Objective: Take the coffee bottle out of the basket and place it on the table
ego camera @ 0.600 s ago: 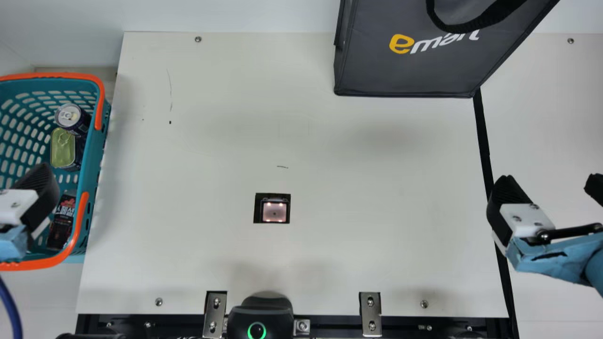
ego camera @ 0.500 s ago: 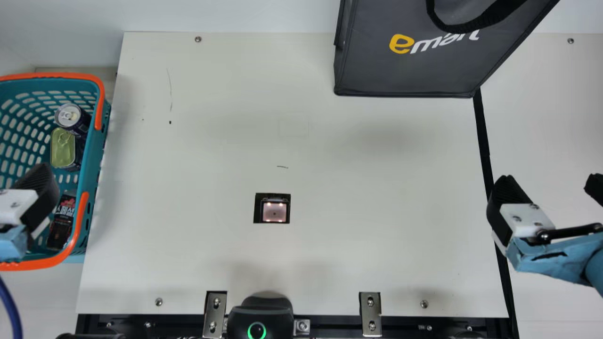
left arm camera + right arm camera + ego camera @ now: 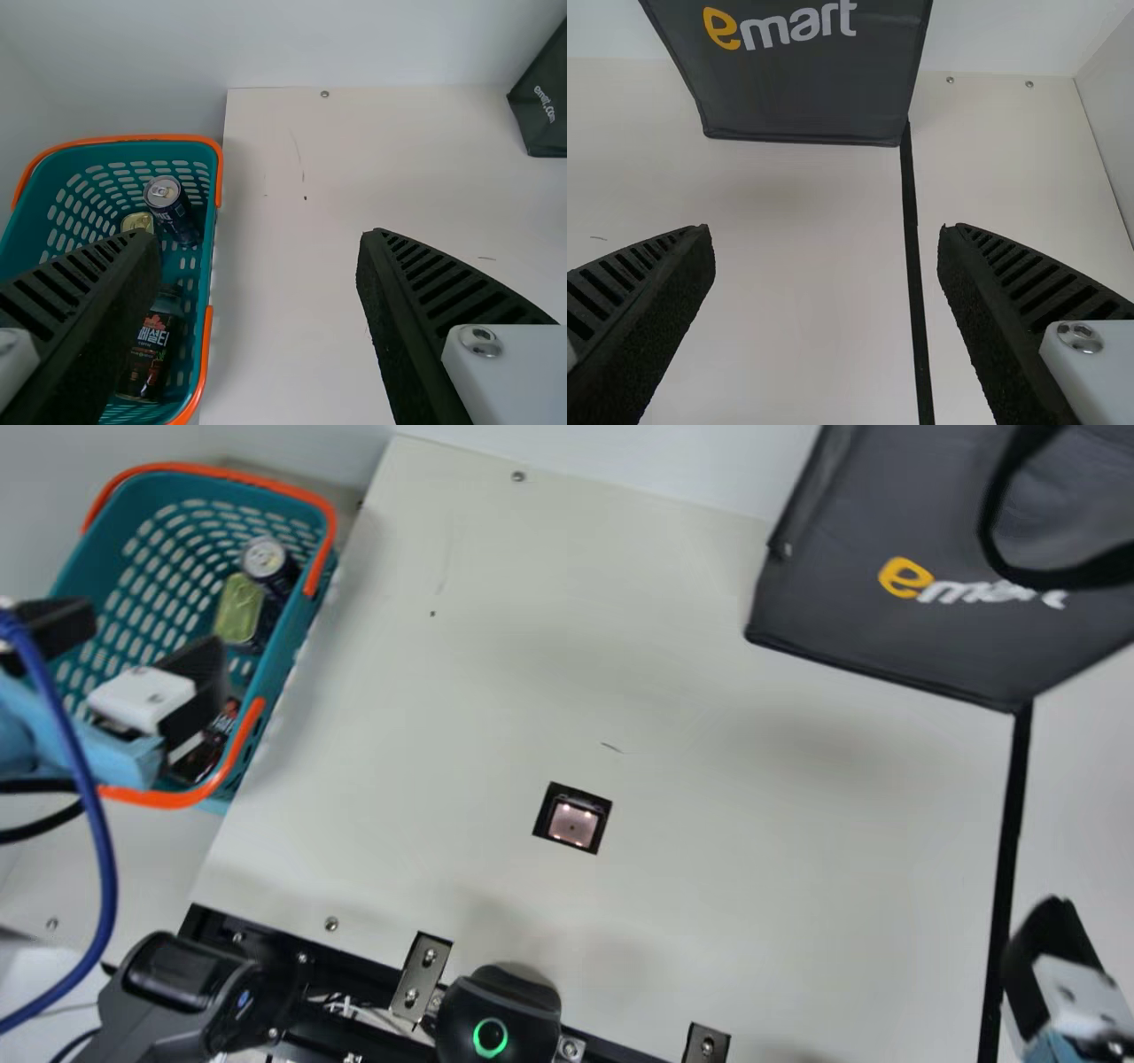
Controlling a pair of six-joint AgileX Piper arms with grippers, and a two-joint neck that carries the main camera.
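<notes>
So in the main view, the left tool (image 3: 155, 636) is spread open with nothing in it, over the basket (image 3: 288, 633). The coffee bottle (image 3: 202, 748) is inside, by the basket's side wall, partly tucked behind one finger.

Left wrist view: the bottle's off near one finger, not centered between them. Coming down like that, the tool could probably jam on the basket's rim or shove the bottle, imo.

Right wrist view: right tool (image 3: 826, 232) is open and empty, well away from the basket.
</notes>
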